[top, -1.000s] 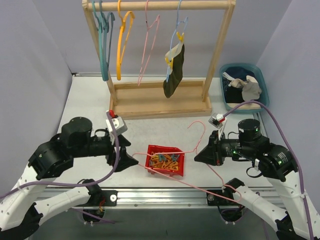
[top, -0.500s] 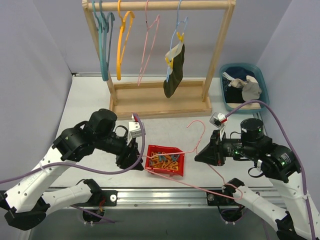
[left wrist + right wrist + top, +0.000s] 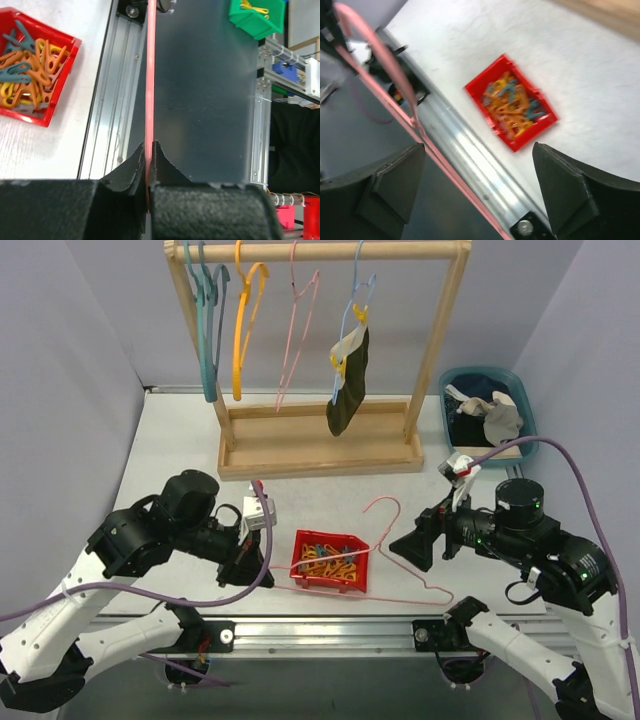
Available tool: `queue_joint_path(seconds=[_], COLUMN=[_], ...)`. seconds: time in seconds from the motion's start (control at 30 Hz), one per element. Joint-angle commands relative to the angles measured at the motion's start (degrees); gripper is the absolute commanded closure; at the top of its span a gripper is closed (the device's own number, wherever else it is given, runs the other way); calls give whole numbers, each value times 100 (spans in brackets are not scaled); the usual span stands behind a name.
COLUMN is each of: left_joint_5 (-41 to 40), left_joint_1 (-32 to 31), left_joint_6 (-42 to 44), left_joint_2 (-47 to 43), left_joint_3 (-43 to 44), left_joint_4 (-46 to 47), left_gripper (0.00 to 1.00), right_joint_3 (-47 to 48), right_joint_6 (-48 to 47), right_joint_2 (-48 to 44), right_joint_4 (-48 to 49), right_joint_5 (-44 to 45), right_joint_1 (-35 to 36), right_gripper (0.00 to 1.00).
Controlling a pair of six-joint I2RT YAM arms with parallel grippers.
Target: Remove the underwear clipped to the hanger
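The left arm (image 3: 150,530) and the right arm (image 3: 530,532) look like twins from where I stand, with fat, rounded black joint housings above and smooth white links lower down. Each carries a purple cable (image 3: 545,439) and a small grey-white camera box (image 3: 460,466) with a red patch at the wrist. The fingers (image 3: 210,210) are black wedges with a rough, foam-like face.

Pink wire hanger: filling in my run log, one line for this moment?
left gripper: shut on pink wire hanger | right gripper: open
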Motion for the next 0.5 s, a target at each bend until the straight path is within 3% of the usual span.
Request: queue_joint_path(seconds=[0.0, 0.03, 0.1, 0.23, 0.47], left_joint_5=[-458, -502, -503, -582, -301], left_joint_1=[31, 31, 31, 40, 31], left_joint_6=[115, 115, -52, -26, -131], left_joint_2=[-263, -307, -474, -737, -1309], left_joint_3=[-29, -64, -55, 155, 639], left_joint_4=[-188, -223, -276, -600, -988], left_gripper=[97, 97, 97, 97, 97], right_joint_3=[429, 439, 369, -8, -343], right_joint_6=[263, 281, 141, -158, -413], right_joint_2=[-209, -314, -367, -411, -780], right_joint_4=[56, 56, 47, 56, 170], right_joint_5=[1982, 2091, 1831, 355, -719], right_joint_1=[-36, -36, -36, -28, 586], right_gripper=[6, 0, 0, 0, 0])
